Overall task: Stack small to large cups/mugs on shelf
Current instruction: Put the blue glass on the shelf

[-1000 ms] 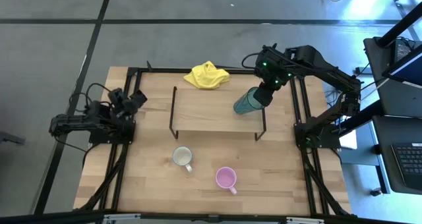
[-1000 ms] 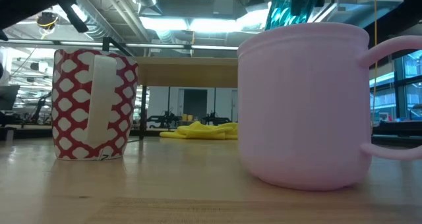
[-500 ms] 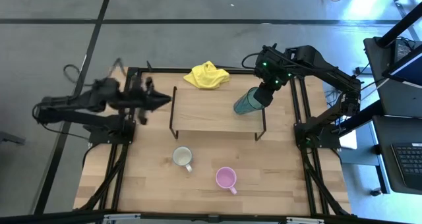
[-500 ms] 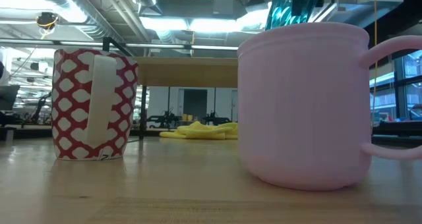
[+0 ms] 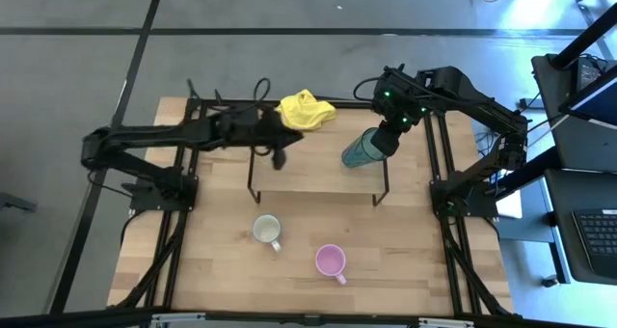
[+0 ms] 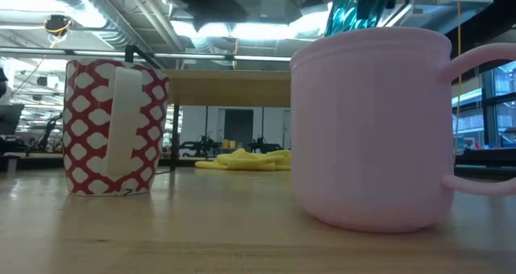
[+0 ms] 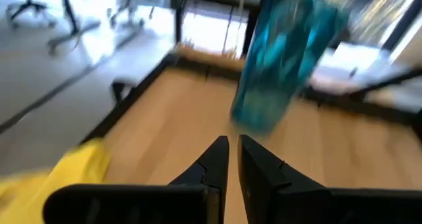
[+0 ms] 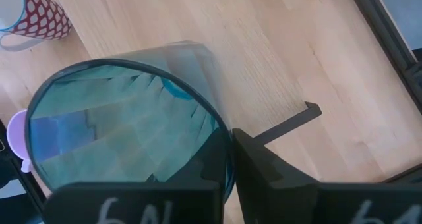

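Observation:
The translucent teal cup (image 5: 362,149) hangs tilted over the right end of the shelf (image 5: 308,166), with my right gripper (image 8: 232,159) shut on it. The left wrist view shows this cup (image 7: 282,59) straight ahead. My left gripper (image 5: 287,140) hovers shut and empty above the shelf's left far part, fingers (image 7: 232,159) pointing toward the cup. The white mug (image 5: 267,230), red-patterned outside (image 6: 113,129), and the pink mug (image 5: 331,260) stand upright on the tabletop in front of the shelf. My right gripper pinches the teal cup's wall at its rim (image 8: 224,140), one finger inside the cup and one outside. The fingers come steeply from above, slanting from the table's right. The cup hangs tilted below them, mouth up toward the gripper; I cannot tell whether its base touches the shelf.
A crumpled yellow cloth (image 5: 305,110) lies on the table just behind the shelf, close to my left gripper. Dark frame rails (image 5: 183,222) run along the table's left and right sides. Bare wood lies between the two mugs and the near edge.
My left arm has unfolded from its rest at the table's left edge and swung toward the right, out over the shelf's left end, its gripper rolling and levelling toward the teal cup. My right gripper and the cup have kept still.

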`<state>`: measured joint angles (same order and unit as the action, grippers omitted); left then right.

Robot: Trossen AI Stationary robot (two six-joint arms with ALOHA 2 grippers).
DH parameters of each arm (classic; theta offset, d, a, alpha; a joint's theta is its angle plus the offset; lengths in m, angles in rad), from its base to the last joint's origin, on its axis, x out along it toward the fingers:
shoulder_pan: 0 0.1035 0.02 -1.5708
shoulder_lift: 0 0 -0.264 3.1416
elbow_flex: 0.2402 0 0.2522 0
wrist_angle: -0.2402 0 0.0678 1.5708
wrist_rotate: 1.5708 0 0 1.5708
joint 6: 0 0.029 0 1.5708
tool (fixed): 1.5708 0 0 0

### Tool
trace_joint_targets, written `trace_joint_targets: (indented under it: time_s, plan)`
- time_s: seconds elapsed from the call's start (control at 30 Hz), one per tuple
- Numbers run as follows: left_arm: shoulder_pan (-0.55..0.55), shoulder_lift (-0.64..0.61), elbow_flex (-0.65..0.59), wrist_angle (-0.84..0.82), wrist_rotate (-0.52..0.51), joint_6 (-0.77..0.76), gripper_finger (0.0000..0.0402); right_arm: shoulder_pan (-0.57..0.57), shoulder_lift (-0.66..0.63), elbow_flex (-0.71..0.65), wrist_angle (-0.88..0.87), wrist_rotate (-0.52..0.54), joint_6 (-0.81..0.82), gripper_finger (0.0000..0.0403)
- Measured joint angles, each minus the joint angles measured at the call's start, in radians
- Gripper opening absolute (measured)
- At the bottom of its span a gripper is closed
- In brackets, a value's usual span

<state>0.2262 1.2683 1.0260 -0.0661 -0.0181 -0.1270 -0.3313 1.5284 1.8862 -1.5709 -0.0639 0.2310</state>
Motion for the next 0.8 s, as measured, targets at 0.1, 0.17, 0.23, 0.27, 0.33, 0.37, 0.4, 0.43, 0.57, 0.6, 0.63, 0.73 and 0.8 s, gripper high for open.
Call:
trace_joint_targets:
  time_s: [0.1,0.17,0.23,0.27,0.33,0.37,0.4,0.43,0.57,0.6,0.63,0.73,0.8]
  plan:
    - [0.015,0.079,0.001,0.112,0.063,-0.033,0.0027,0.000,0.000,0.000,0.000,-0.007,-0.002,0.0024]
    - [0.022,0.122,0.001,0.118,0.101,-0.059,0.0027,0.000,0.000,0.000,0.000,-0.019,-0.004,0.0024]
    - [0.025,0.160,0.001,0.119,0.133,-0.080,0.0027,0.000,0.000,0.000,0.000,-0.019,-0.004,0.0024]
    - [0.025,0.176,0.001,0.120,0.148,-0.086,0.0027,0.000,0.000,0.000,0.000,-0.020,-0.005,0.0024]
    - [0.018,0.200,0.000,0.142,0.166,-0.100,0.0027,0.000,0.000,0.000,0.000,-0.020,-0.004,0.0024]
    - [0.012,0.210,0.000,0.171,0.168,-0.104,0.0027,0.000,0.000,0.000,0.000,-0.020,-0.005,0.0024]
    - [0.007,0.215,0.000,0.191,0.170,-0.107,0.0027,0.000,0.000,0.000,0.000,-0.020,-0.005,0.0024]
    - [0.002,0.219,0.000,0.211,0.172,-0.109,0.0027,0.000,0.000,0.000,0.000,-0.020,-0.005,0.0024]
    - [-0.010,0.219,0.001,0.283,0.170,-0.127,0.0027,0.000,0.000,0.000,0.000,-0.020,-0.006,0.0024]
    - [-0.010,0.219,0.001,0.286,0.165,-0.128,0.0027,0.000,0.000,0.000,0.000,-0.020,-0.007,0.0024]
    - [-0.010,0.219,0.001,0.291,0.164,-0.130,0.0027,0.000,0.000,0.000,0.000,-0.020,-0.008,0.0024]
    - [-0.010,0.219,0.001,0.327,0.175,-0.133,0.0027,0.003,0.000,0.000,0.000,-0.020,-0.026,0.0024]
    - [-0.010,0.234,0.001,0.370,0.206,-0.130,0.0027,0.008,0.000,0.000,0.000,-0.019,-0.034,0.0024]
